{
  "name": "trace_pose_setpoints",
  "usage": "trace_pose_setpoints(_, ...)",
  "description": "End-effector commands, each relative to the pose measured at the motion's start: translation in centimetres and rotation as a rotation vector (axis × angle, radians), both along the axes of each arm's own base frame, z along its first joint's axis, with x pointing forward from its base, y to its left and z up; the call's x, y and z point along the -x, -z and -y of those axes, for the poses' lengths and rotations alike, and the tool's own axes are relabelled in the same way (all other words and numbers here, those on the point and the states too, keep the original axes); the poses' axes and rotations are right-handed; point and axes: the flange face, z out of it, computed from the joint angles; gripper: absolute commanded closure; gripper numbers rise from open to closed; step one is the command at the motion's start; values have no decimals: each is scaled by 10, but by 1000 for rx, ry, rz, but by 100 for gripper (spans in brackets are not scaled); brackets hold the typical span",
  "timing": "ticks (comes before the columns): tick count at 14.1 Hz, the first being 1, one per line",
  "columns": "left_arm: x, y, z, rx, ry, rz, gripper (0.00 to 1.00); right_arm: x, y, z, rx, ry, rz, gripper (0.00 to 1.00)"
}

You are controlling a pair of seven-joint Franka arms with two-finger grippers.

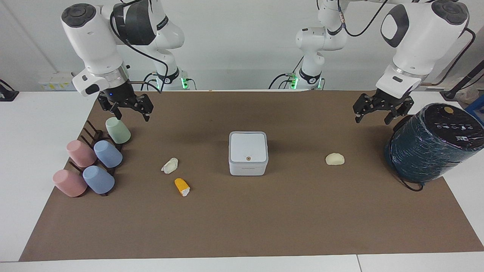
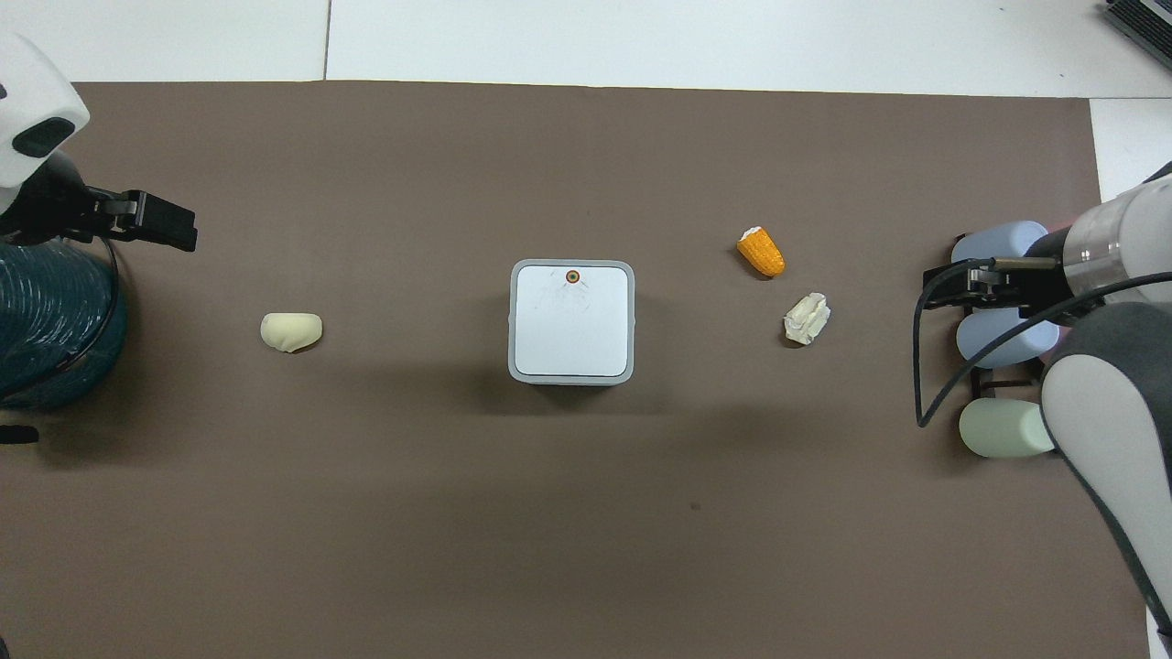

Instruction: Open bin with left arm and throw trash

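**Bin shut, three scraps out, both arms parked wide**

The bin (image 1: pixel 248 153) sits mid-mat, lid down flat, with the orange dot (image 2: pixel 573 276) at the lid edge farther from the robots. My read: the dot marks the press or latch side, so the hinge is probably on the robot side. Nothing is touching the bin.

Trash is split around it:
- pale yellow lump (image 1: pixel 335 159) is on the mat toward the left arm's end, well apart from the bin
- whitish papery lump (image 1: pixel 170 165) is toward the right arm's end, about level with the bin
- orange piece (image 1: pixel 182 186) with its white end lies just beside the papery lump, a bit farther from the robots

All three lie loose on the mat, none in the bin. The task has not started.

The left gripper (image 1: pixel 372 113) hangs over the mat next to the dark teal wrapped cylinder (image 1: pixel 429 145), fingers spread, nothing in them. It has a clear line to the bin, which fits it taking the lid. The cylinder is close by, so it could get clipped on the swing-out.

The right gripper (image 1: pixel 128 111) hangs by the blue cups (image 1: pixel 118 130) at the cup rack (image 1: pixel 90 136), fingers also spread and empty, waiting. Two scraps lie on its side, so it looks placed to do the throwing once the lid is up. The pink and blue cups crowd its descent there.

Likely next step: the left arm goes to the dot edge of the lid.
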Motion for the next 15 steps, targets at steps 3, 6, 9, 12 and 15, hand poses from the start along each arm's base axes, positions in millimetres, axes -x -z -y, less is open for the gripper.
trace_pose_setpoints(3, 9, 0, 0, -23, 10, 11, 0, 1, -5, 0, 11, -26, 19, 0)
trace_pose_setpoints(6, 8, 1, 0, -23, 10, 11, 0, 1, -5, 4, 3, -8, 18, 0)
trace_pose_setpoints(9, 11, 2, 11, -23, 25, 3, 0, 3, -4, 4, 4, -10, 8, 0)
trace_pose_setpoints(12, 26, 10, 48, -26, 81, -26, 21, 1, -4, 7, 4, -10, 14, 0)
trace_pose_setpoints(15, 45, 21, 93, -28, 38, -51, 76, 3, -3, 4, 3, -10, 11, 0)
